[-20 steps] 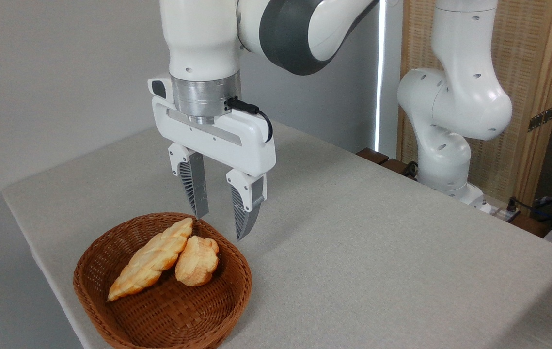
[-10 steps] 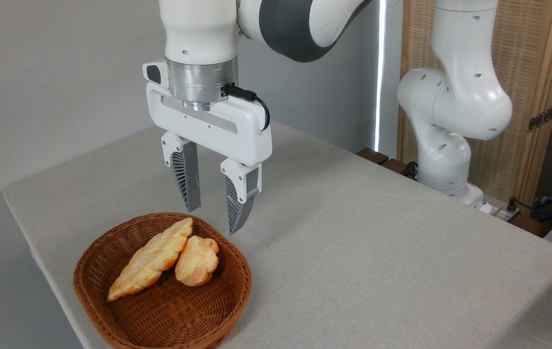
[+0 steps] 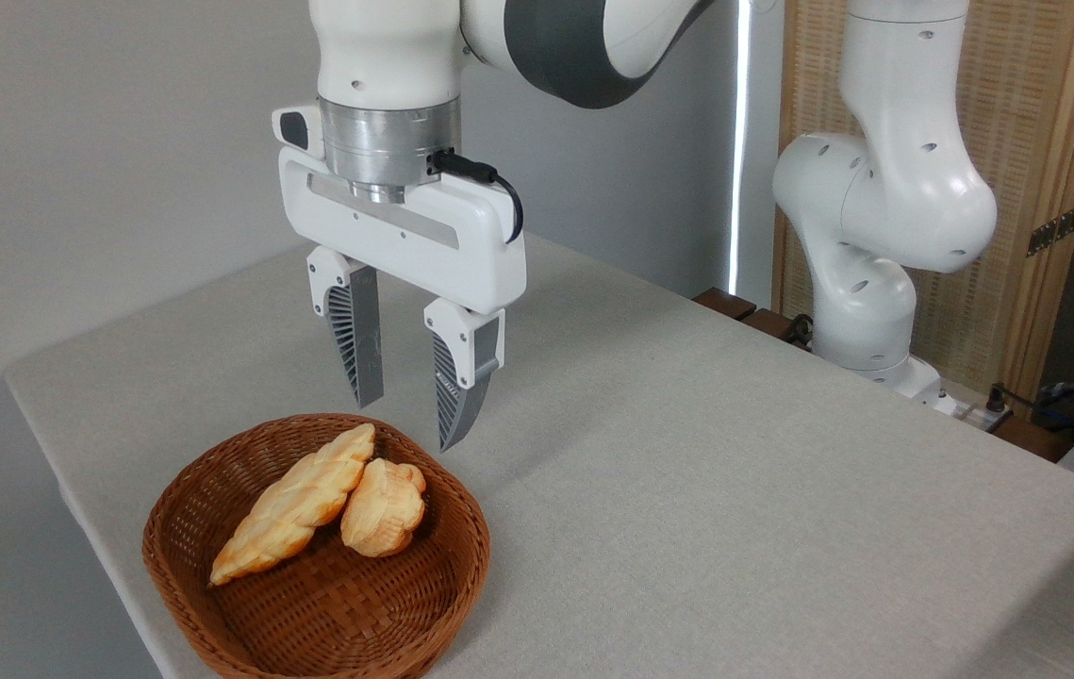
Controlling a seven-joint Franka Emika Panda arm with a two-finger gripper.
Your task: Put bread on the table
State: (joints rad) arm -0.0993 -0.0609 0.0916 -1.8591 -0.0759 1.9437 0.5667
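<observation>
In the fixed camera view, the bread point(image 3: 294, 505) is seen lying in the wicker basket point(image 3: 329, 613) beside a shorter roll point(image 3: 385, 506), not yet on the table point(image 3: 735, 490). The gripper point(image 3: 406, 422) is held above the basket's far rim, parted and empty, so grasp, lift and placement are judged outstanding.

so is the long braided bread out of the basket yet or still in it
Still in. The bread lies inside the basket beside the short roll, and the pincer hangs open and empty above the rim.
</observation>
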